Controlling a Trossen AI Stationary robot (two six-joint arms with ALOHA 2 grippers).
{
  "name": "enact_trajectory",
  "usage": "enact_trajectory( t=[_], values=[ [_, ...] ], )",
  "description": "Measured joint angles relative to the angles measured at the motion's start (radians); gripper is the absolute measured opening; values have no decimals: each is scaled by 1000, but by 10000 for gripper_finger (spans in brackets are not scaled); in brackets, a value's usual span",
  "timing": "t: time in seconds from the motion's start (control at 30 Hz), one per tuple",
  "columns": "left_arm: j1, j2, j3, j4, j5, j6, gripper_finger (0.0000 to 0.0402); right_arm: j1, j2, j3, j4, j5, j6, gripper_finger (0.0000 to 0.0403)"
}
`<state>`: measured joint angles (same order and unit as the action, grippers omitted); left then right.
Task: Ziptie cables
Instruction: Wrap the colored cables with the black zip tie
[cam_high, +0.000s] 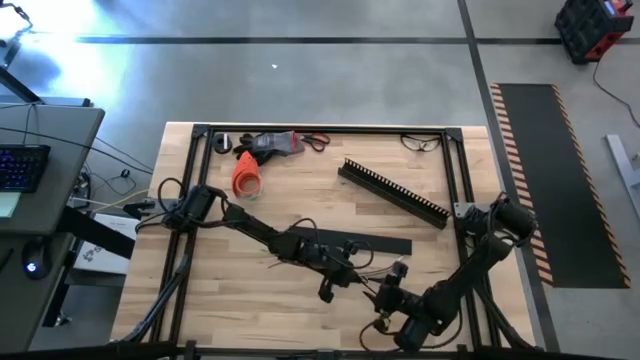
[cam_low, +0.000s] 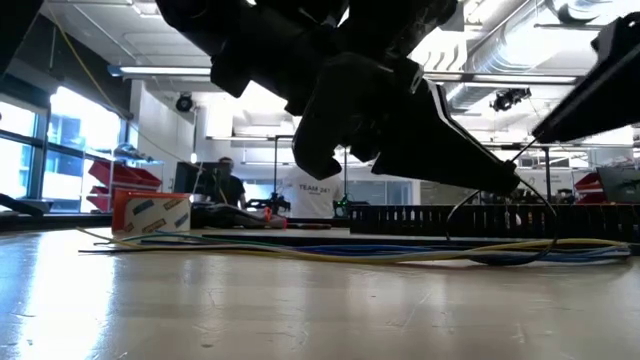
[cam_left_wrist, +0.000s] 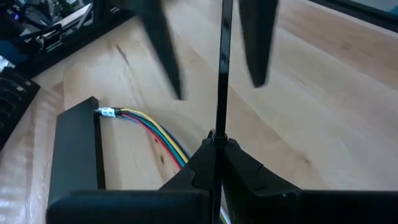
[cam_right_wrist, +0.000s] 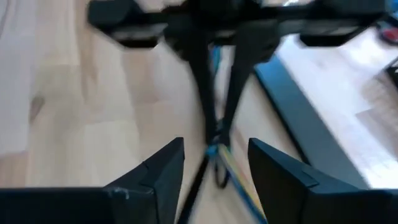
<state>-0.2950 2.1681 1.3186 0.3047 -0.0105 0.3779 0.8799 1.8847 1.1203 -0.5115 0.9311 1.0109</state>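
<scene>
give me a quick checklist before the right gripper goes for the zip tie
1. Left gripper shut on zip tie: ok.
2. Right gripper open: ok.
3. Right gripper facing the left gripper, tie strap between its fingers: ok.
4. Cables lying on the table under the grippers: ok.
5. Tie looped round the cables: cannot tell.
6. Black bar beside the cables, apart from both grippers: ok.
</scene>
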Motion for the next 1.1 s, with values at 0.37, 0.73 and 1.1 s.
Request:
enact_trajectory(
  t=[0.37,0.73,1.1],
  values=[
    [0,0,0,-2,0,-3,0,-48,0,-58,171,-49,-120,93],
    [0,0,0,-4,0,-7,9,-41,0,-56,172,-9,-101,5],
    [1,-6,0,62,77,-26,120,64,1,-55,139,220,144,0]
  ],
)
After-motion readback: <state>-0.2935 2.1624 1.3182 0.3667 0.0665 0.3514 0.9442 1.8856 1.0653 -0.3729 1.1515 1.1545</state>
